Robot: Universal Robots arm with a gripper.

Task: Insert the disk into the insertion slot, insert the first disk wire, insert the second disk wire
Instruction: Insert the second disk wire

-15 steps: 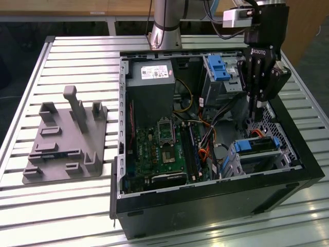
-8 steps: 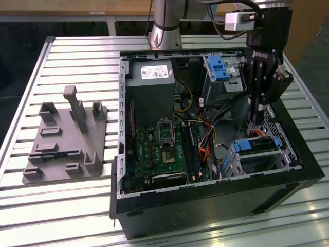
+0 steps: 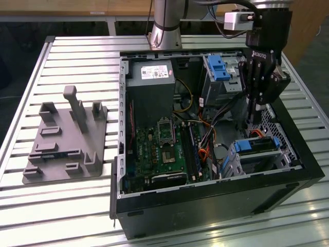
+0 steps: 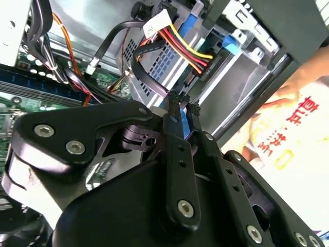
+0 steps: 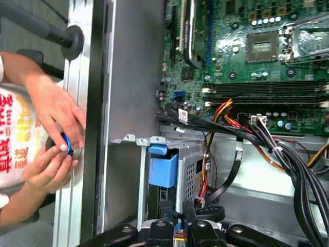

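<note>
Exterior view: disk (image 3: 258, 145) just beneath jaws

Hand (image 3: 254, 122) points down at a slant from the wrist, fingers (image 4: 175, 121) nearly pressed together.

Black end effector (image 3: 255, 119) above a black computer case (image 3: 205, 206), and inside it the motherboard (image 3: 162, 149) shows deep green. Bright blue on the disk (image 3: 247, 146), set against the dull grey of the insertion slot (image 3: 259, 164). Blue again on the latch (image 3: 218, 67), with the taller cage (image 3: 234, 85) grey. Wires (image 4: 187, 51) run red, yellow, orange and black. A plain grey fixture (image 3: 67, 139) lies on the silver, ribbed desk (image 3: 77, 51).
</note>
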